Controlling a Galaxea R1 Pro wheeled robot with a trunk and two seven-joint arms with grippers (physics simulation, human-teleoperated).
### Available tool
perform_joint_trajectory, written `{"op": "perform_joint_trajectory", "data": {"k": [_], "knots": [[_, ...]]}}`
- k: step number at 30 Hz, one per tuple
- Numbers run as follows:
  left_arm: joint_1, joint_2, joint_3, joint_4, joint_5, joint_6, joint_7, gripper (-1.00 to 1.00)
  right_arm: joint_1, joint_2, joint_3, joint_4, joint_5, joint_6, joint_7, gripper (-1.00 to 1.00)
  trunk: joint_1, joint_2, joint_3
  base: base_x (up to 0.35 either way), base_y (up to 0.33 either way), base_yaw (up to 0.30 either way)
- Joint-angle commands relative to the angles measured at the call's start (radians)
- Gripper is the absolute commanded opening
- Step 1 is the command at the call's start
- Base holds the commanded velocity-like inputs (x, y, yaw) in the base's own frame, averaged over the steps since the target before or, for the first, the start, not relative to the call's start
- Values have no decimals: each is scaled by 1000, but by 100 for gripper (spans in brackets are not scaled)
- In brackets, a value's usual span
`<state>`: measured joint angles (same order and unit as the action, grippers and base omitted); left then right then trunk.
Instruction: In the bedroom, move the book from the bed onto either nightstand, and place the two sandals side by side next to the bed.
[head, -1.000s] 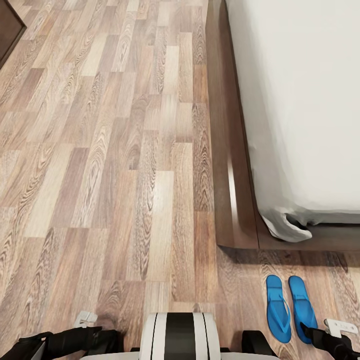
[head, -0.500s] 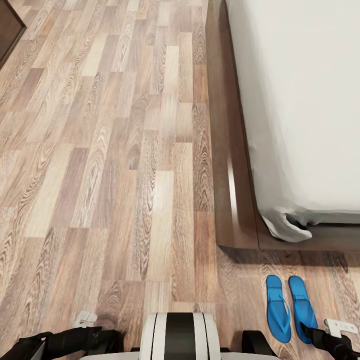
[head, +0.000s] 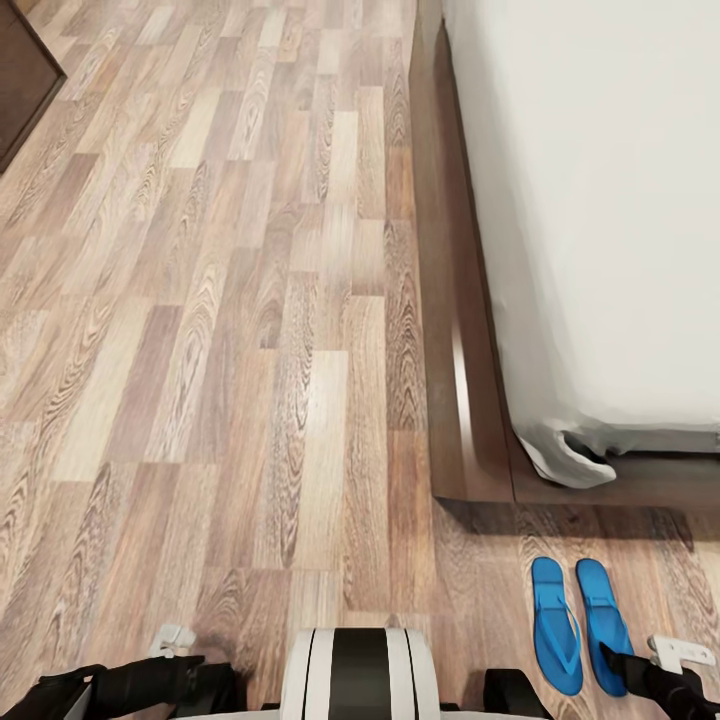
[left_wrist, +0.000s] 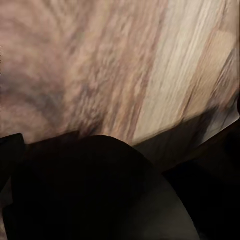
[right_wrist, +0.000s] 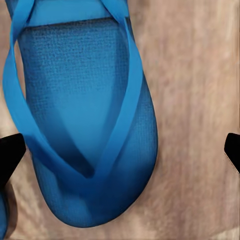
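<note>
Two sandals (head: 580, 622) lie side by side on floor just near of bed (head: 480, 420) corner; look light, flexible, grip toe strap or sole edge; right gripper (right_wrist: 120, 150) wide open, empty; left gripper's state unclear.

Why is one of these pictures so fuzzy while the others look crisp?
The left wrist view is soft: its floor grain smears, with a dark blurred shape in front. The head view is sharp, showing a shadow below the bed frame. The right wrist view shows the sandal weave clearly.

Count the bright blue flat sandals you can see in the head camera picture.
2. One bright blue flat sandal lies on the wood floor by the bed's foot; the second lies beside it, partly covered by the right arm.
</note>
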<state>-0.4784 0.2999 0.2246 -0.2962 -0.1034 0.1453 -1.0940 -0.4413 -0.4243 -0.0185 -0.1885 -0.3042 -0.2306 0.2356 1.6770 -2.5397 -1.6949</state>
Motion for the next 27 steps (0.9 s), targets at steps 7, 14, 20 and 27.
{"op": "perform_joint_trajectory", "data": {"k": [7,14,20,27], "knots": [[0,-1,9,-1,-10,8,-4,100,0,-2,-4,-3,-10,-1,13,100,-3,1,27,0,0,0],[0,0,10,-1,-10,8,-3,100,0,-9,-5,1,-13,0,120,100,-6,3,54,0,0,0],[0,-1,8,-1,-11,8,-3,100,0,-28,-9,12,-67,10,347,100,-9,5,77,0,0,0],[0,-1,8,-1,-11,7,-3,100,1,-86,-9,43,-179,11,558,100,-12,6,104,0,0,0]]}}
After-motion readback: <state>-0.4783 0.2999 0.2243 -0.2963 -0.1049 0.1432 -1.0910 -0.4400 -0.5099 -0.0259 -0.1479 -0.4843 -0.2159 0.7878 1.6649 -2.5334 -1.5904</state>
